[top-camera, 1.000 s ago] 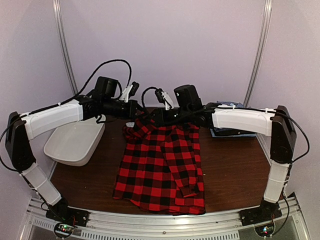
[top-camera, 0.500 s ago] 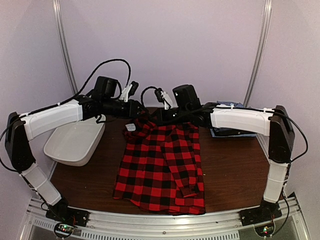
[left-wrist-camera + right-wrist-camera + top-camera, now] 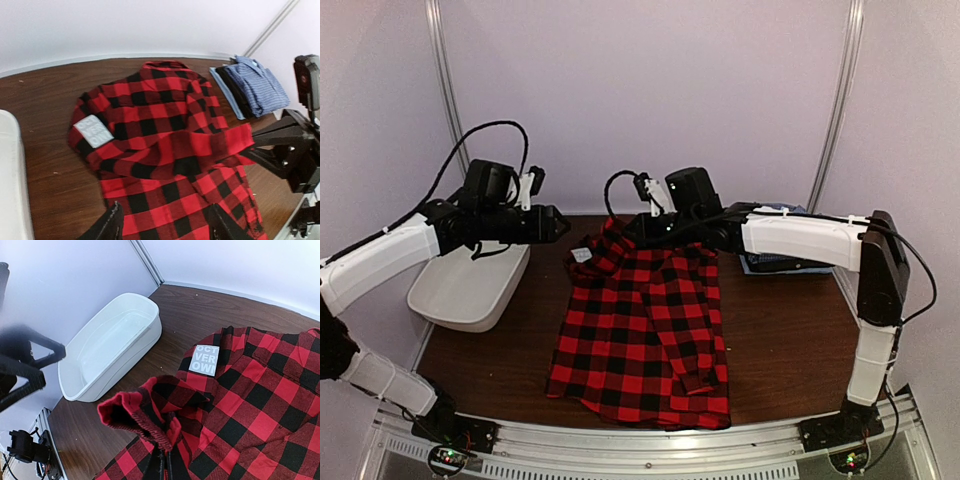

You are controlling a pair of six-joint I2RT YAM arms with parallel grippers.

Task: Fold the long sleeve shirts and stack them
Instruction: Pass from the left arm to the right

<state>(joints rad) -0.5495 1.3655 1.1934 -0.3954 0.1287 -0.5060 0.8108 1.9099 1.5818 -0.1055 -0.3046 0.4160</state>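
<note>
The red-and-black plaid shirt (image 3: pixel 645 330) lies spread on the brown table, collar end toward the back. A grey label (image 3: pixel 92 131) shows near its top left. One sleeve is folded across the chest. My right gripper (image 3: pixel 166 464) is shut on that sleeve's cuff (image 3: pixel 135 412) and holds it lifted above the shirt's upper part (image 3: pixel 626 232). My left gripper (image 3: pixel 558 222) hangs open and empty left of the shirt, over the tub's edge; in its wrist view its fingers (image 3: pixel 112 225) frame the plaid cloth from above. The blue checked shirt (image 3: pixel 255 85) lies folded at the back right.
A white plastic tub (image 3: pixel 470 285) stands at the left of the table, close to the shirt's left side. The blue shirt sits on a small folded pile (image 3: pixel 775 264) partly behind my right arm. Walls close in on the back and both sides.
My left gripper opened, let go of the shirt's top and drew back to the left. My right gripper shut on the sleeve cuff and stayed near the collar.
</note>
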